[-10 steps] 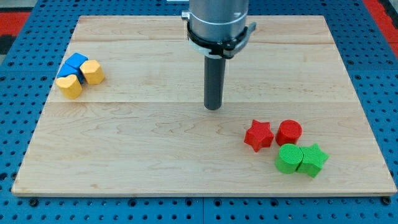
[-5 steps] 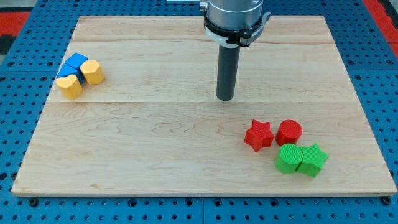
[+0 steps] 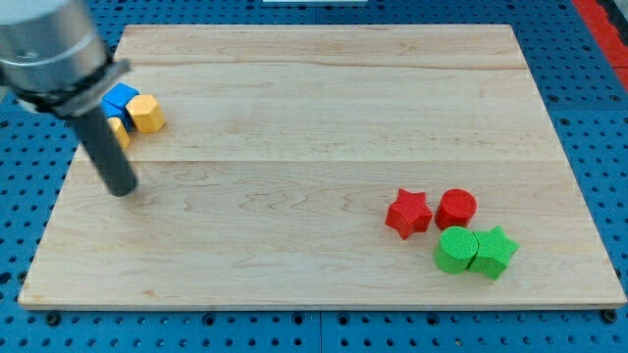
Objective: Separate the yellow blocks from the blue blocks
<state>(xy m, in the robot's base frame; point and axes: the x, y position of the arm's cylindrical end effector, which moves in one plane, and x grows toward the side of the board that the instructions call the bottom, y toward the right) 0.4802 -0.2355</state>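
Note:
A blue block (image 3: 121,97) and a yellow hexagon block (image 3: 147,114) sit close together at the board's upper left. A second yellow block (image 3: 120,132) is mostly hidden behind my rod; only a sliver shows. Any second blue block is hidden by the arm. My tip (image 3: 122,188), still moving, is low over the board just below this cluster, towards the view's bottom, apart from the blocks.
A red star (image 3: 408,213), a red cylinder (image 3: 456,208), a green cylinder (image 3: 455,249) and a green star (image 3: 494,252) are grouped at the lower right. The wooden board (image 3: 314,265) lies on a blue pegboard.
My rod has swept from the board's upper middle far to the left and is now just below the blue and yellow cluster, covering part of it. No block has visibly moved.

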